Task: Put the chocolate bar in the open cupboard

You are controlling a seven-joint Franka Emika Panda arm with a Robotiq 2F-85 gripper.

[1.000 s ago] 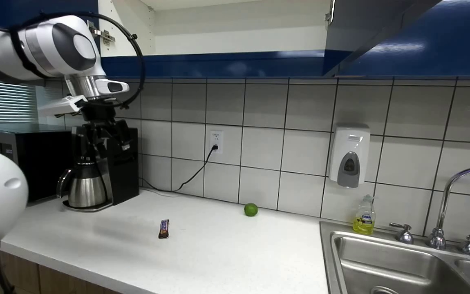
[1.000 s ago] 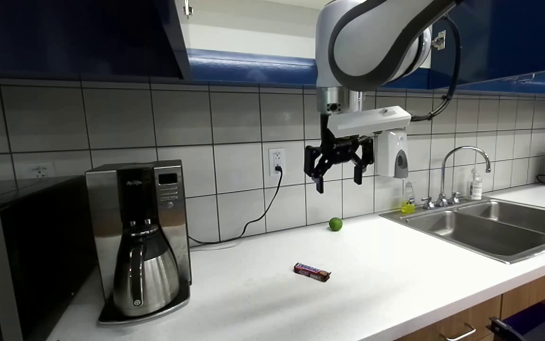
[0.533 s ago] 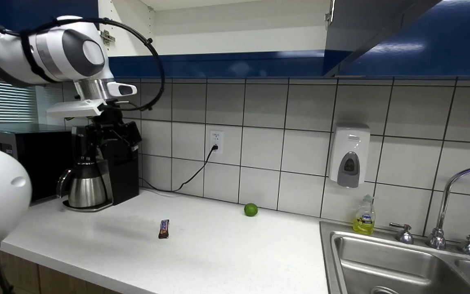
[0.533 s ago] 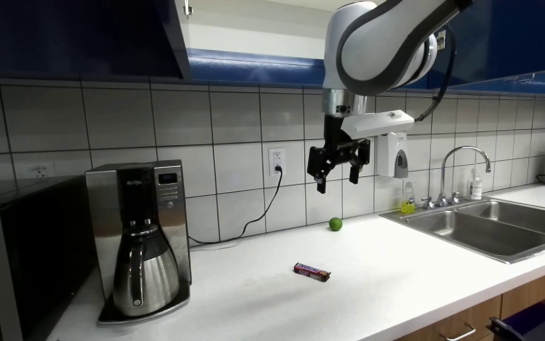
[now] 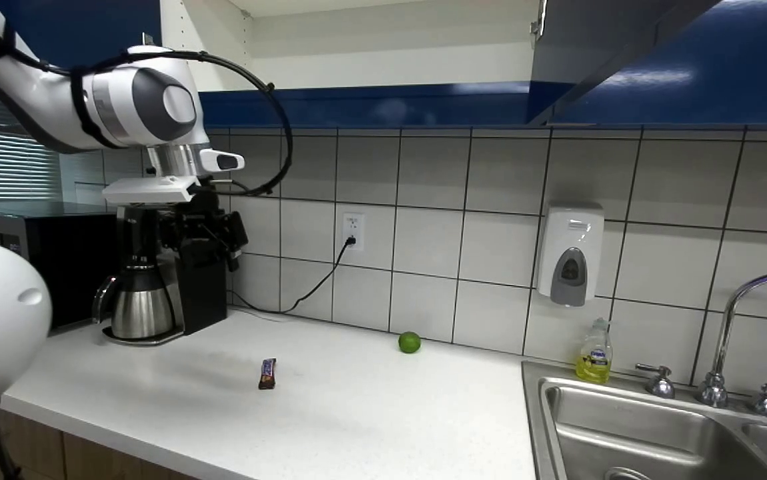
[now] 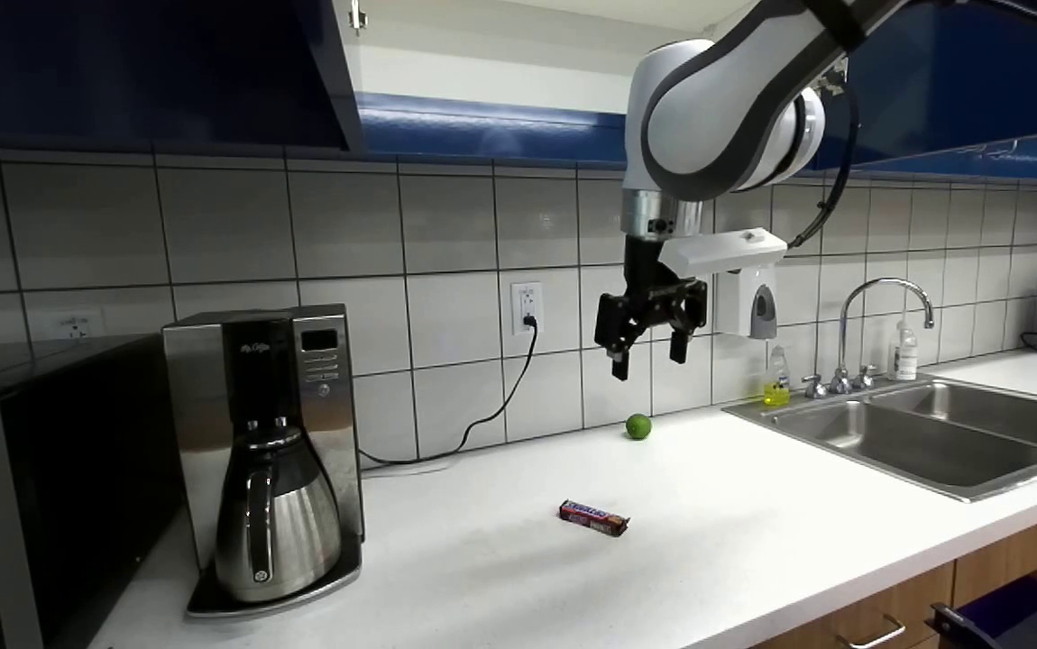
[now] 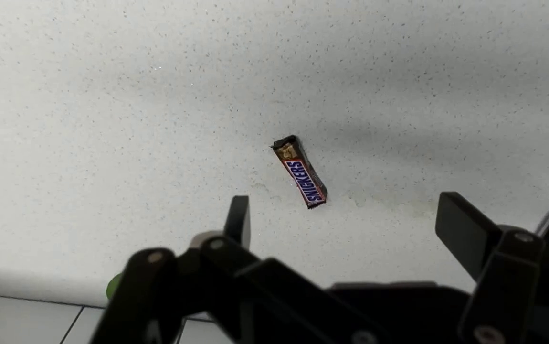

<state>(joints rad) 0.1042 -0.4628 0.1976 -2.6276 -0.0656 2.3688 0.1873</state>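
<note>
1. One chocolate bar (image 7: 300, 173) is laid flat on the speckled white worktop (image 5: 383, 420); SNICKERS can be read on its wrapper in the wrist view.
2. The tool (image 6: 649, 359) is held well above the worktop, pointed down, by the white and grey arm (image 6: 717, 135).
3. Its fingers (image 7: 241, 220) are spread wide apart, and the chocolate bar is seen beyond them in the wrist view, well apart from both.
4. The open cupboard (image 5: 390, 50) is mounted high over the worktop; its white interior is framed in dark blue, a door (image 5: 590, 40) is swung outward, and part of the interior is hidden by the arm in both exterior views.
5. A small green round object (image 5: 409, 343) is placed near the tiled wall (image 5: 423, 240), closer to it than the chocolate bar.
6. A coffee maker (image 6: 257, 361), with a steel carafe (image 6: 307, 532) seated in it, is stationed just beside a microwave (image 6: 77, 487).
7. A steel sink (image 5: 541, 427) is let into the worktop; a bottle of yellow liquid (image 5: 595, 363) is stood at its rear edge, and a white dispenser (image 5: 571, 233) is fixed to the tiled wall above.
</note>
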